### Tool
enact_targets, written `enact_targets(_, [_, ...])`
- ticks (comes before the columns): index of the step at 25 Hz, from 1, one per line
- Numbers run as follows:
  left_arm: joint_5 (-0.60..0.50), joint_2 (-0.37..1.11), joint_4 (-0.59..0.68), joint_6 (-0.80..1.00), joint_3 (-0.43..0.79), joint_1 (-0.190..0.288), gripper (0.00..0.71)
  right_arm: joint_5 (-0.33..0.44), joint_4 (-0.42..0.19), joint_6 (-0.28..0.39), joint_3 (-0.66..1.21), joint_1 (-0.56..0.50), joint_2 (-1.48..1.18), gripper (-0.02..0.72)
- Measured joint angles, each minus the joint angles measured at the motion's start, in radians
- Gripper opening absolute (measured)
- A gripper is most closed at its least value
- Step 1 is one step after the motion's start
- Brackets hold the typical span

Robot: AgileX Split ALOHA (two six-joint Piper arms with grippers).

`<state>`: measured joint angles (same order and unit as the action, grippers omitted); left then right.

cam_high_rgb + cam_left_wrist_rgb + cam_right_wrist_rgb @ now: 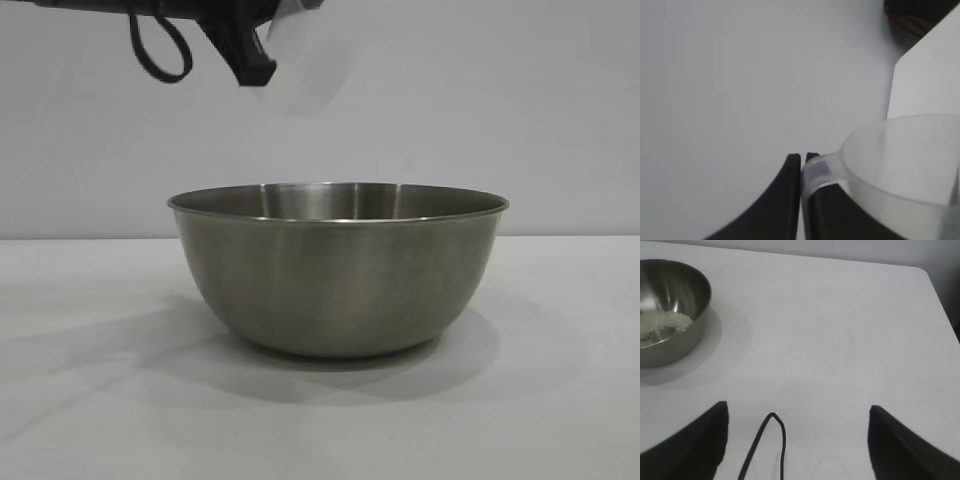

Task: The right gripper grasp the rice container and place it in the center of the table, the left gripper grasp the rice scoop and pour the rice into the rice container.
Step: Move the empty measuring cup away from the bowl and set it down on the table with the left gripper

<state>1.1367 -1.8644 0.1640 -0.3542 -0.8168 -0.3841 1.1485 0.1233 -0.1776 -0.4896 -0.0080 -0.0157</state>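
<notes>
Rice container (338,270) sits mid-bench (90,400), presumably so the pour lands inside without chasing it. Rice (660,322) is heaped on its floor, so the pour looks mostly or fully done. Left gripper (801,159) is up above the container's left rim, fingers (790,175) clenched on the loop handle of the rice scoop (900,165); no grains visible in the scoop. Right gripper (797,440) is parked off to the side, well apart from the container, fingers (705,440) spread wide, holding nothing.
</notes>
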Motion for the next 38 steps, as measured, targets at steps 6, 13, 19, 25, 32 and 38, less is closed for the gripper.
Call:
enact_targets(6, [0.0,0.0,-0.194,0.048,0.132,0.016,0.0,0.0,0.0,0.0,0.0,0.0,0.0,0.542])
enact_targets(13, [-0.002,0.002,-0.411,0.137,0.278,0.02,0.0,0.0,0.0,0.0,0.0,0.0,0.0,0.542])
enact_targets(19, [0.0,-0.044,-0.471,0.195,0.333,0.02,0.0,0.0,0.0,0.0,0.0,0.0,0.0,0.542])
enact_targets(25, [0.0,-0.115,-0.477,0.233,0.333,0.022,0.0,0.0,0.0,0.0,0.0,0.0,0.0,0.542])
enact_targets(32, [0.0,-0.173,-0.484,0.258,0.333,0.028,0.0,0.0,0.0,0.0,0.0,0.0,0.0,0.542])
enact_targets(38, [0.0,-0.193,-0.485,0.276,0.333,0.029,0.048,0.0,0.0,0.0,0.0,0.0,0.0,0.542])
